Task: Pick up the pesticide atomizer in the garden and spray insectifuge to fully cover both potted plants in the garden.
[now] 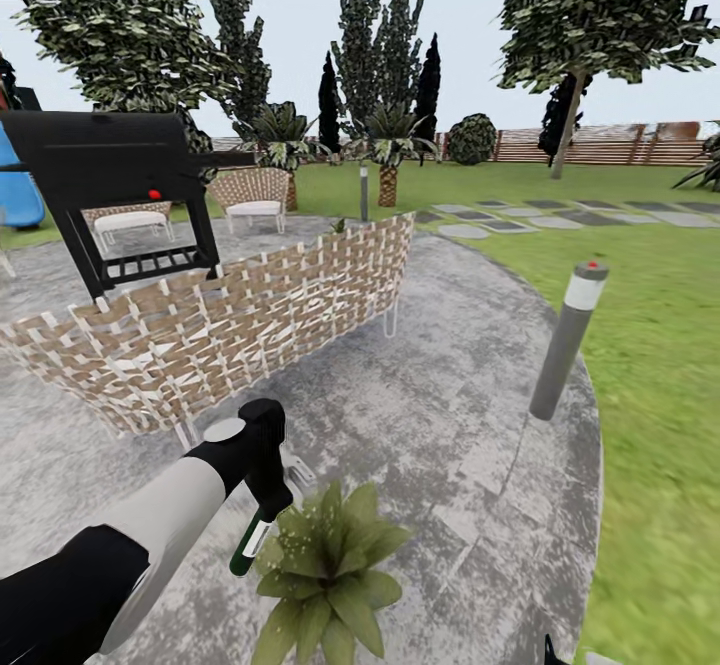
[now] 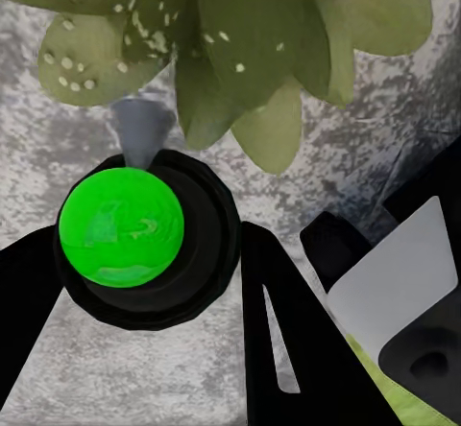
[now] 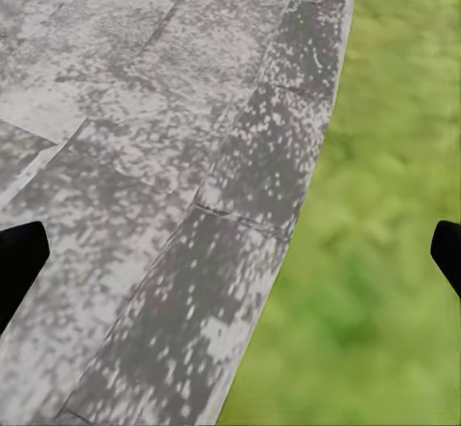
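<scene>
Head view: your left arm reaches forward and down over the round stone patio (image 1: 470, 415), and its left gripper (image 1: 262, 505) has its jaws clamped on the pesticide atomizer (image 1: 247, 549), which hangs white and dark green just beside the leaves of a potted plant (image 1: 325, 570) on the paving. Behind the arm stand a woven wicker seat (image 1: 230, 325), a black grill (image 1: 110, 185) and a grey bollard lamp (image 1: 567, 340) at the patio's edge, with lawn (image 1: 650, 365) to the right. Left wrist view: you look down along the atomizer's bright green cap (image 2: 121, 226) and its small grey nozzle (image 2: 142, 130) toward the plant's leaves, which are dotted with whitish specks of insectifuge (image 2: 67, 63). Right wrist view: your right gripper (image 3: 230, 263) hangs over the patio's curved border and the grass, its jaws wide apart, one dark fingertip (image 3: 17, 263) at each side
</scene>
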You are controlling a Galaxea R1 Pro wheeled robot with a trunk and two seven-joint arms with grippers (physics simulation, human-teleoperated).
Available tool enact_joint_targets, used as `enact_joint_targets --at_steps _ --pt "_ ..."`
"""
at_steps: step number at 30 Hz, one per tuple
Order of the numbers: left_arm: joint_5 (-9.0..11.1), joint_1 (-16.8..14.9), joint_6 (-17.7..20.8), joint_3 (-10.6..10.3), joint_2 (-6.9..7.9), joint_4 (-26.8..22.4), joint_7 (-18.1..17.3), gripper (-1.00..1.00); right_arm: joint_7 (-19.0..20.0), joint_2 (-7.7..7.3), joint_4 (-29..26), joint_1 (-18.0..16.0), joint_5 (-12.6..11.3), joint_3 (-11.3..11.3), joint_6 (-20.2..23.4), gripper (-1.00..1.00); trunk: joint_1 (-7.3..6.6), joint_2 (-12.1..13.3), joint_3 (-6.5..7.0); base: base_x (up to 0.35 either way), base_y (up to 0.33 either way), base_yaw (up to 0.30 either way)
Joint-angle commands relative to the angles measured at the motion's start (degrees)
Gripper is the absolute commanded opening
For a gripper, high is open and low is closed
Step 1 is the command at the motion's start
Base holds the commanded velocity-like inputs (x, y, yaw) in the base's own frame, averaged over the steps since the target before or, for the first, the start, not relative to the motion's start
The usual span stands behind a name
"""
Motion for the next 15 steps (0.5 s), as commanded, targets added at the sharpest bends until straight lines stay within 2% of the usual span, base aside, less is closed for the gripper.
enact_joint_targets --at_steps 1,4,10,15 --pt "-0.52 -0.04 0.58 -0.09 -0.02 -0.05 -0.57 -1.0 -0.1 -0.01 0.02 -0.01 -0.19 0.15 -0.17 1.0 0.02 -0.02 -0.06 0.314 -0.029 0.273" --pt "-0.52 0.11 0.58 -0.08 -0.03 -0.05 -0.52 -1.0 -0.09 -0.01 0.02 -0.03 -0.24 0.14 -0.17 1.0 0.02 -0.02 -0.06 0.254 -0.01 0.232" --pt "-0.52 0.13 0.58 -0.06 -0.06 -0.05 -0.48 -1.0 -0.09 -0.01 0.02 -0.04 -0.27 0.14 -0.17 1.0 0.02 -0.02 -0.06 0.024 -0.01 0.025" --pt "-0.52 0.21 0.58 -0.09 -0.1 -0.05 -0.48 -1.0 -0.1 -0.01 0.02 -0.04 -0.25 0.14 -0.17 1.0 0.02 -0.02 -0.06 0.001 -0.215 0.008"
